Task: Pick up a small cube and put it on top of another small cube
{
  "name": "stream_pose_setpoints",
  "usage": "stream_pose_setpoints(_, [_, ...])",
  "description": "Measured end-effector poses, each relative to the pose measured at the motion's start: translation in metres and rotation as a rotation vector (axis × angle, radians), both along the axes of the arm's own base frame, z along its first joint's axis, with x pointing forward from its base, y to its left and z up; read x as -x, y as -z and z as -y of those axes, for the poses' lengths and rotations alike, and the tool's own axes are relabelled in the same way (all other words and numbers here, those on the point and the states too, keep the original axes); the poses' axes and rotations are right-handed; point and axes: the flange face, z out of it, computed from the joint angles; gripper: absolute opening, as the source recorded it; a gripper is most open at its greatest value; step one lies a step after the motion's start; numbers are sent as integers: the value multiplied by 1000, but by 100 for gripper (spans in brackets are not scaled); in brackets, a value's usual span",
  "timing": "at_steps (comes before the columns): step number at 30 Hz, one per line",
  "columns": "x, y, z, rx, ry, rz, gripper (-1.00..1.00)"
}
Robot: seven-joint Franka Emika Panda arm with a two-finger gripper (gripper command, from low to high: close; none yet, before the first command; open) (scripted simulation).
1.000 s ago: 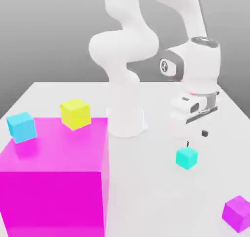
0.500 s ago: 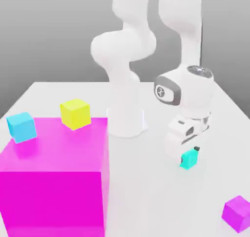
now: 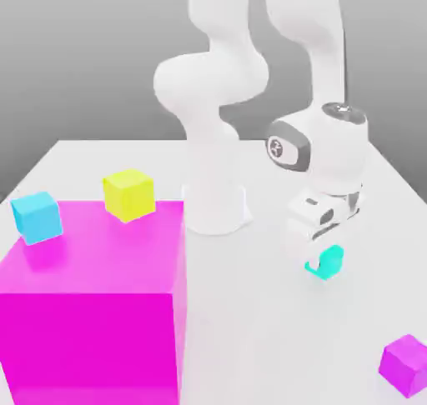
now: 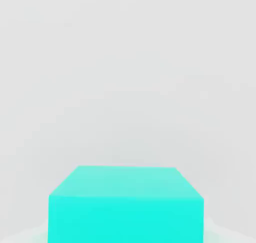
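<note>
Just above the white table [image 3: 250, 312], at the exterior view's right, my gripper [image 3: 321, 257] had its jaws clamped on the teal cube [image 3: 326, 262], held from above so that I could carry it to the yellow cube [image 3: 129, 194].

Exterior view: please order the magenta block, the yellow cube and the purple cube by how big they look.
1. magenta block, by far the largest.
2-3. yellow cube and purple cube look alike; the purple one sits nearer the camera, so I leave them unranked.
</note>
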Motion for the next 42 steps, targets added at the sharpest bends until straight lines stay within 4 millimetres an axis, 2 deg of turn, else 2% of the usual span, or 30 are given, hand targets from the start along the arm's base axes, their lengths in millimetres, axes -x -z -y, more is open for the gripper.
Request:
stream_pose_setpoints(6, [3,-25,5,12,7,6,-100])
stream_pose_setpoints(11, [-44,-59,30,15,112,7,-100])
stream_pose_setpoints(17, [-99,-109,86,15,262,5,-100])
stream_pose_setpoints(23, [-131,-167,162,14,415,4,-100])
stream_pose_setpoints(26, [-135,-197,204,13,493,3,-100])
stream_pose_setpoints(29, [-131,-229,247,12,572,2,-100])
stream_pose_setpoints(34, [-106,-281,315,11,705,1,-100])
stream_pose_setpoints(35, [-100,-285,325,11,724,0,-100])
stream_pose_setpoints(36, [-98,-279,329,11,735,0,-100])
stream_pose_setpoints(39, [-96,-242,334,11,743,0,-100])
stream_pose_setpoints(40, [-95,-234,334,11,744,0,100])
stream_pose_setpoints(42, [-95,-234,334,11,744,0,100])
